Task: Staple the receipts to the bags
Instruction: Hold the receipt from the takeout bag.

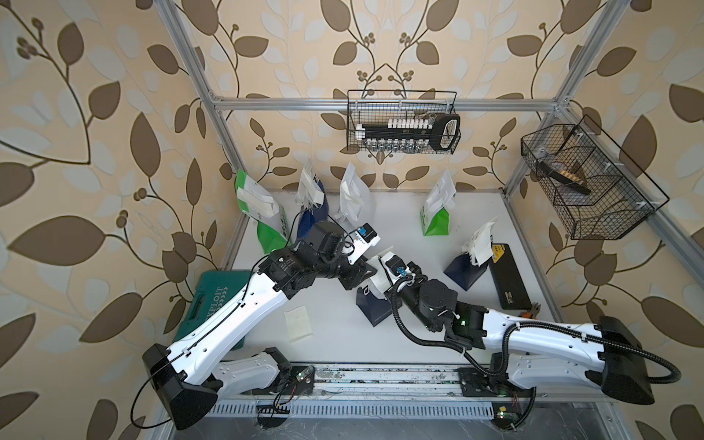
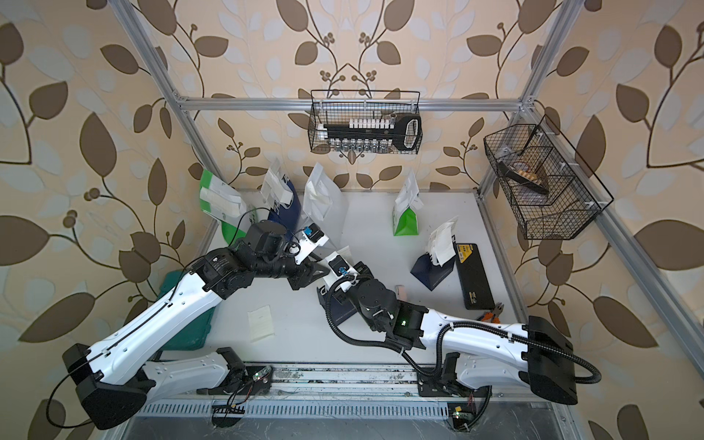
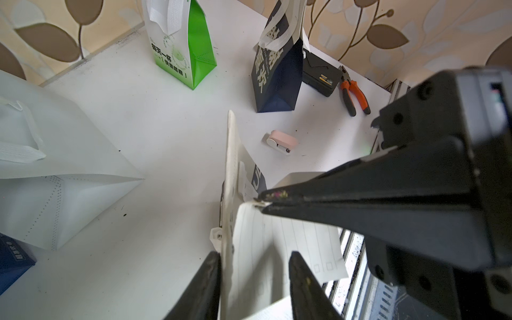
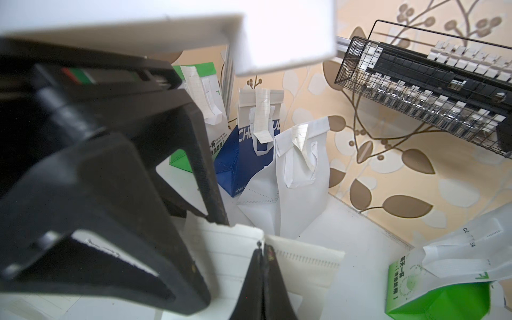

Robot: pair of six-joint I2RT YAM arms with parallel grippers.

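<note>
A navy bag (image 1: pixel 371 310) stands mid-table with its white top band (image 3: pixel 230 177) up between the arms. A lined receipt (image 3: pixel 291 243) lies against that band. My right gripper (image 4: pixel 261 249) is shut on the receipt's top corner together with the band's edge. My left gripper (image 3: pixel 257 277) is open and straddles the band and receipt, with one finger (image 3: pixel 213 277) touching the band. A pink-and-white stapler (image 3: pixel 281 141) lies on the table, apart from both grippers. One loose receipt (image 1: pixel 298 324) lies flat near the front.
Several bags with slips on them stand around: green-white (image 1: pixel 263 217), navy (image 1: pixel 312 213) and white (image 1: pixel 354 198) at the back left, green-white (image 1: pixel 436 217) and navy (image 1: pixel 466 266) to the right. A teal case (image 1: pixel 213 301), black case (image 1: pixel 508 276), orange pliers (image 3: pixel 354 94) and wire baskets (image 1: pixel 402 125) edge the space.
</note>
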